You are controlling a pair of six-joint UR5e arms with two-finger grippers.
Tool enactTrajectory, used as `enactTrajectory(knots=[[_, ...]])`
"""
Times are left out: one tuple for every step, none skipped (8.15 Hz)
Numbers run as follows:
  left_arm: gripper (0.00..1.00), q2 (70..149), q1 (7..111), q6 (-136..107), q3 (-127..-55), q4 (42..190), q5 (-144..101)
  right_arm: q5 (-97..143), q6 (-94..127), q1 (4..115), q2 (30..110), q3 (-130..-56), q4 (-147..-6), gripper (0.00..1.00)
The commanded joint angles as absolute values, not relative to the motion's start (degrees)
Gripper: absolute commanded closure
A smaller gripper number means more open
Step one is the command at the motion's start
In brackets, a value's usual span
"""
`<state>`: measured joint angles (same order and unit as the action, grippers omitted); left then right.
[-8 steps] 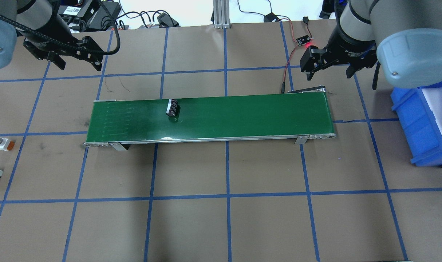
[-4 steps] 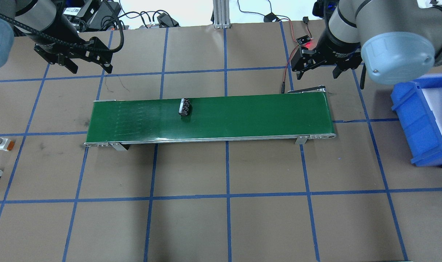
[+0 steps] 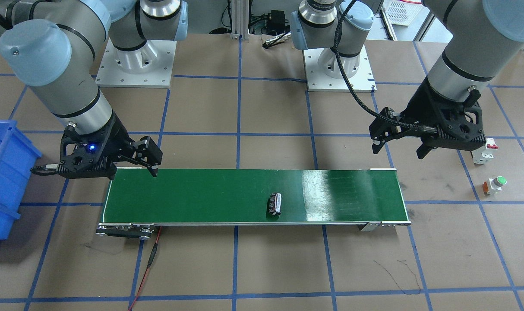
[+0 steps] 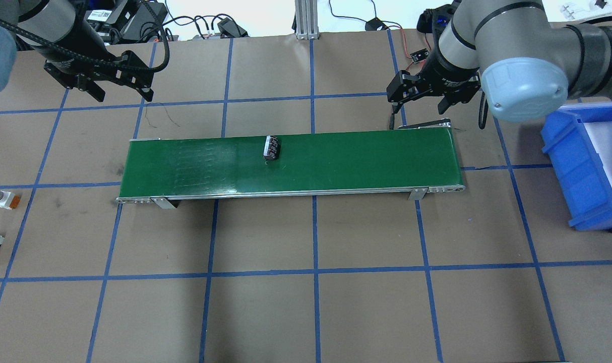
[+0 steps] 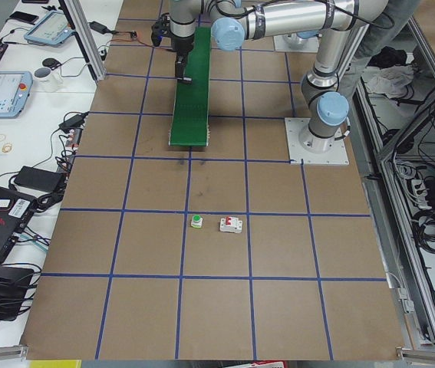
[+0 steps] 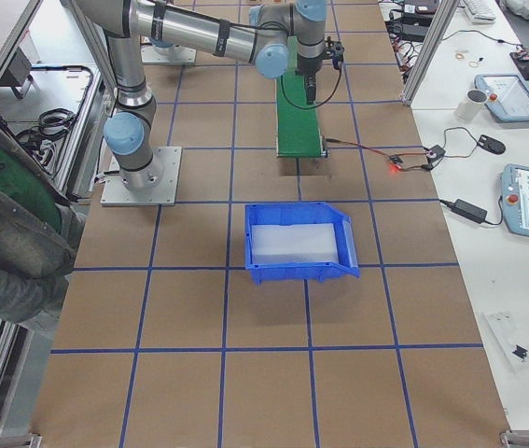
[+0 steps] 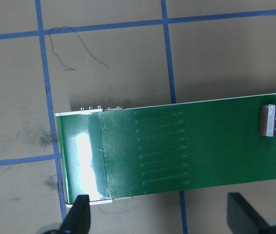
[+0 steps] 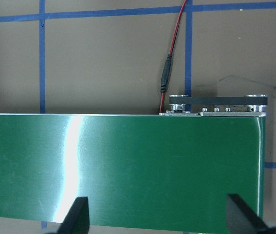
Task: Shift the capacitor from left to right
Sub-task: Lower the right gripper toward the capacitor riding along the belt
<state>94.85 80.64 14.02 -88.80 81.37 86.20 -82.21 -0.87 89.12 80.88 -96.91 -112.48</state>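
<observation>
Overhead: behind my shoulders, looking down on the whole table (image 4: 336, 312). Front: opposite side, facing my bases (image 3: 158, 73). Side pair: distant, at the table's ends. Wrist pair: close, straight down on opposite ends of the green belt (image 4: 336, 161), common to all views.

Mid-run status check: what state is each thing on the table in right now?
capacitor: lying on its side on the green belt, ungripped.
left end effector: open, empty.
right end effector: open, empty, near the belt's right end.
blue bin: no part inside.
sensor light: lit red.
</observation>
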Motion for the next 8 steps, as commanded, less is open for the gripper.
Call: enactTrajectory(knots=[[0.00,94.75,80.60,13.54,-88.77,81.30,86.30,-77.09,-0.79,89.12,78.94,-99.92,-117.40,0.01],[0.00,94.75,80.51,13.54,-89.03,81.47,86.31,-77.08,-0.79,89.12,78.40,-100.19,-117.68,0.01],[0.00,94.75,80.51,13.54,-89.03,81.65,86.31,-77.08,-0.79,89.03,78.31,-100.28,-117.69,0.02],[0.00,94.75,80.51,13.62,-89.03,81.65,86.31,-76.82,-0.70,88.60,78.14,-100.63,-117.60,0.03],[0.00,94.66,80.51,13.71,-89.03,81.74,86.40,-74.55,-0.79,87.72,77.79,-101.16,-117.60,0.03],[0.00,94.57,80.51,13.88,-88.86,81.91,86.40,-74.18,-0.88,87.37,77.52,-101.34,-117.68,0.03],[0.00,94.14,80.42,14.23,-88.86,82.87,88.92,-74.09,-0.79,87.28,77.35,-101.51,-117.60,0.03],[0.00,94.04,80.33,14.24,-88.86,83.49,90.16,-72.44,-0.70,87.19,77.26,-101.77,-117.51,0.03]])
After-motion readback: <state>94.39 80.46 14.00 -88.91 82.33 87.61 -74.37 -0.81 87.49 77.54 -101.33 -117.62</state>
